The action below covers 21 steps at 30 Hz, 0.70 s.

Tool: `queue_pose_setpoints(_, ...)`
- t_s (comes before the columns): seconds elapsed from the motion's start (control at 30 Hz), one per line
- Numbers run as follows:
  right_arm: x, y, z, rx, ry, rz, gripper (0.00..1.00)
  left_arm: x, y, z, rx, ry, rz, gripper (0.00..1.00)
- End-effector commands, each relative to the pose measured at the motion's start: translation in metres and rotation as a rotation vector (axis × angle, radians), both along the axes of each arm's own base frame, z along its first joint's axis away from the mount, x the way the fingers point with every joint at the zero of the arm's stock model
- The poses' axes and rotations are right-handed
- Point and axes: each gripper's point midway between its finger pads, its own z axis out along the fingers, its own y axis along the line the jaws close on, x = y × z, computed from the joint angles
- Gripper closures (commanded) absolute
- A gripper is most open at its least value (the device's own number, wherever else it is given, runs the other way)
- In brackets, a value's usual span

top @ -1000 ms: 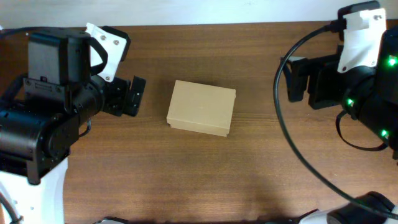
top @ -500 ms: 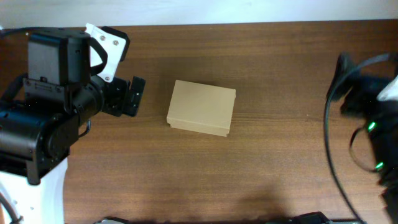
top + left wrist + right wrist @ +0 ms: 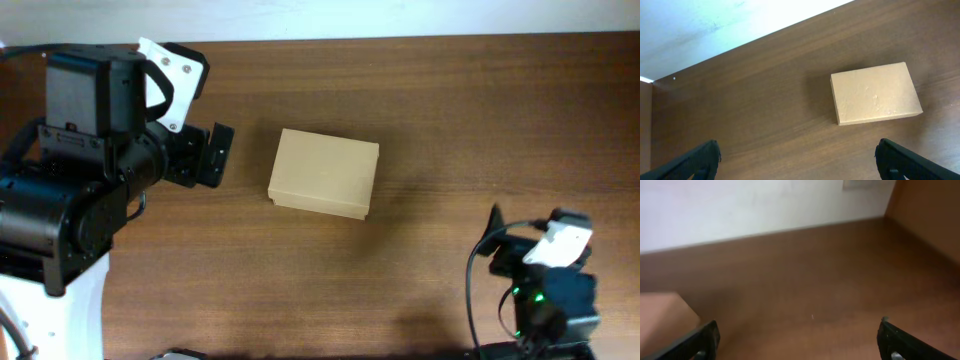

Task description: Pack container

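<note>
The container (image 3: 324,173) is a tan cardboard box lying shut on the brown table, a little left of the middle. It also shows in the left wrist view (image 3: 875,94), and only its corner shows at the left edge of the right wrist view (image 3: 660,312). My left gripper (image 3: 213,155) is open and empty just left of the box, apart from it, and its fingers stand wide in the left wrist view (image 3: 797,160). My right gripper (image 3: 497,243) is low at the front right, far from the box, open and empty (image 3: 797,340).
A white wall (image 3: 715,20) runs along the table's far edge. The left arm's black body (image 3: 70,190) fills the left side. The right arm's base and cable (image 3: 545,290) sit at the front right corner. A wooden side panel (image 3: 930,210) stands at the right.
My right arm has swung from the far right back down to the front right corner. The left arm and the box have not moved.
</note>
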Motion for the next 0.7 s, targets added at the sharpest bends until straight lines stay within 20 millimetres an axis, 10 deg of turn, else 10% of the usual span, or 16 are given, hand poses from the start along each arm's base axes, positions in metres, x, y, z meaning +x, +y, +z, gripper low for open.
queue_pose_setpoints(0.0,-0.007,-0.003,-0.032,-0.004,0.001,-0.012,0.01,0.0,0.002,0.003,0.002,-0.011,0.011,0.01)
queue_pose_setpoints(0.3,-0.011,-0.004,-0.111,-0.01,0.069,-0.012,0.01,0.0,0.002,0.003,0.002,-0.011,0.011,0.01)
queue_pose_setpoints(0.67,-0.011,-0.003,-0.11,-0.01,0.067,-0.011,0.01,0.0,0.002,0.003,0.002,-0.011,0.011,0.01)
